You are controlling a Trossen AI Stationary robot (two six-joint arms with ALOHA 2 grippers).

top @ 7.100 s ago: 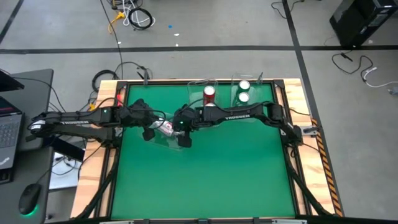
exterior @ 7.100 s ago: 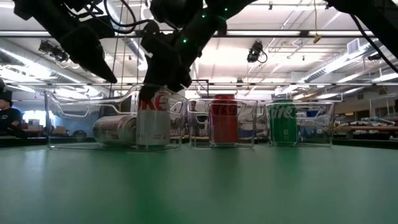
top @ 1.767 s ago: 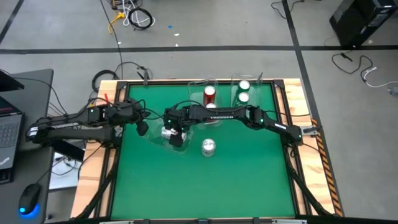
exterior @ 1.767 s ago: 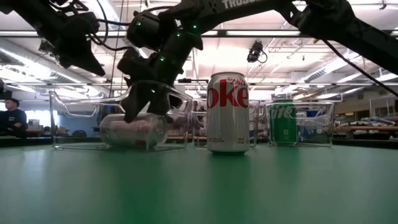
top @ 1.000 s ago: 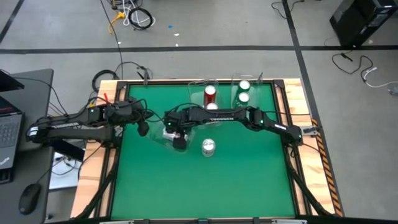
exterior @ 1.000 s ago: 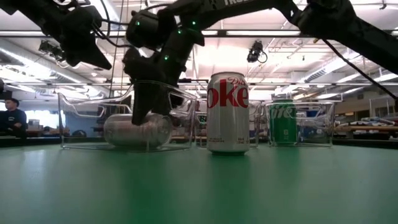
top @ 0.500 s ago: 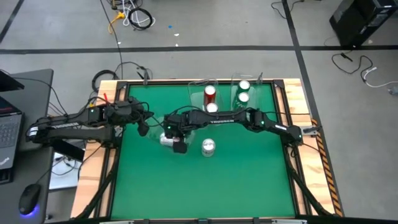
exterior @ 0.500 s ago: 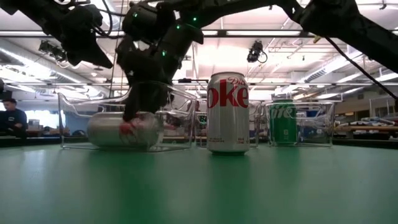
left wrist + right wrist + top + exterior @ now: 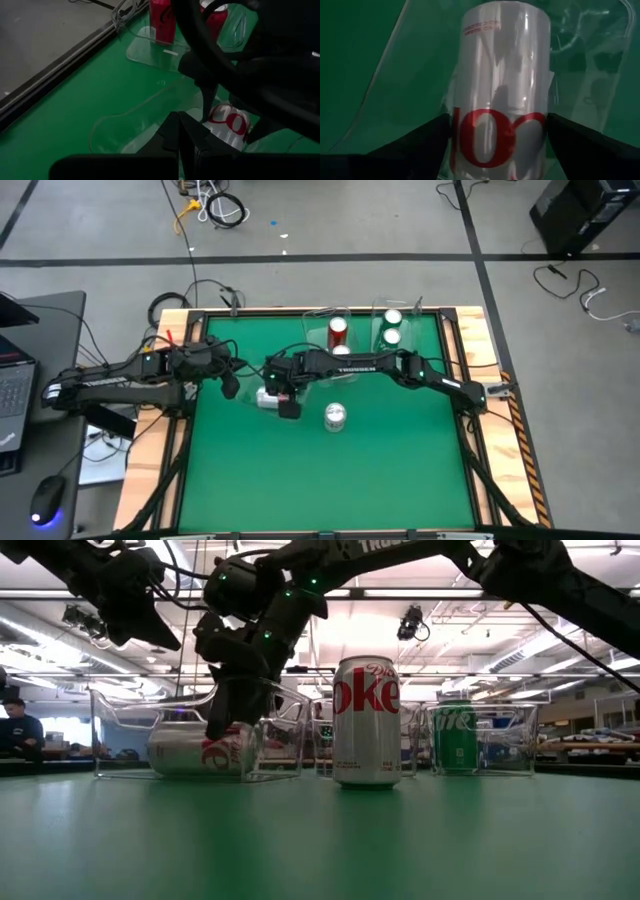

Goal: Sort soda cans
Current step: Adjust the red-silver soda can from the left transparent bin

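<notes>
Silver can [image 9: 266, 398] number one lies on its side at the left-centre of the green table [image 9: 330, 470], inside the leftmost clear bin [image 9: 120, 720]. Left of that bin hangs the left gripper [image 9: 228, 385], its jaws closed together and holding nothing, apart from the can.

The right arm reaches across the table from the right, and the right gripper [image 9: 285, 402] stands over the lying can's near side. Its jaws are spread wide, with one dark finger [image 9: 410, 145] on either side of the can's body, close against it. Whether they press on the metal is not clear. The can's red lettering faces the wrist camera, and the can rests on the bin floor, not lifted.

Right of the claw, outside any bin and nearer than the others, a second silver can [image 9: 335, 416] stands upright and alone.

Farther back, the middle bin [image 9: 145, 47] holds two red cans [image 9: 337, 330], upright, one behind the other. The rightmost bin [image 9: 520, 740], at the far edge, holds two green cans [image 9: 392, 327], also upright.

Count: six cans in all, two silver, two red, two green, and three clear bins.
</notes>
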